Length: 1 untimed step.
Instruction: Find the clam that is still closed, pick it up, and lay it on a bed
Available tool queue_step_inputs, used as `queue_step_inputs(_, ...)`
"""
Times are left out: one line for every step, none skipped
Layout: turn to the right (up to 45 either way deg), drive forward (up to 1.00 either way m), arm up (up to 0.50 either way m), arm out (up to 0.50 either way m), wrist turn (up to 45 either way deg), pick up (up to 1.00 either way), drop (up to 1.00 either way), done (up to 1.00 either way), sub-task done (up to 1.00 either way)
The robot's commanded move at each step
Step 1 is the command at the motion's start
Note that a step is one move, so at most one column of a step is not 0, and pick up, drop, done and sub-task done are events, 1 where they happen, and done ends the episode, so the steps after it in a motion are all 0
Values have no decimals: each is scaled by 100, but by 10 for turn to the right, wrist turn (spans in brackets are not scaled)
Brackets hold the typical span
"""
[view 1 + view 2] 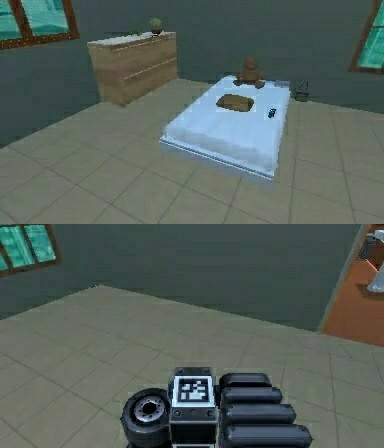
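Note:
A low bed (225,135) with a pale blue-white cover stands in the middle of the forward view. On it lie a flat brown thing (233,101) and a small dark thing (272,112). A brown rounded figure (249,71) sits at its far end. None of these has a shape I can name as a clam. At the arm side view's bottom edge the arm is drawn in, with stacked dark segments (262,412) and a white marked square (193,390). Left of the square sits the gripper's (148,415) dark round body. Its far end cannot be made out, so I cannot tell whether it holds anything.
A wooden dresser (135,66) with a small plant (156,25) on top stands against the dark wall left of the bed. Windows (35,20) sit high in that wall, and another window (25,249) is in the arm side view. An orange-brown floor shows past the wall's edge at the right. Tiled floor (120,334) spreads between.

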Motion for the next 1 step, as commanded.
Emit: queue_step_inputs(210, 0, 0, 0, 0, 0, 0, 0, 0)
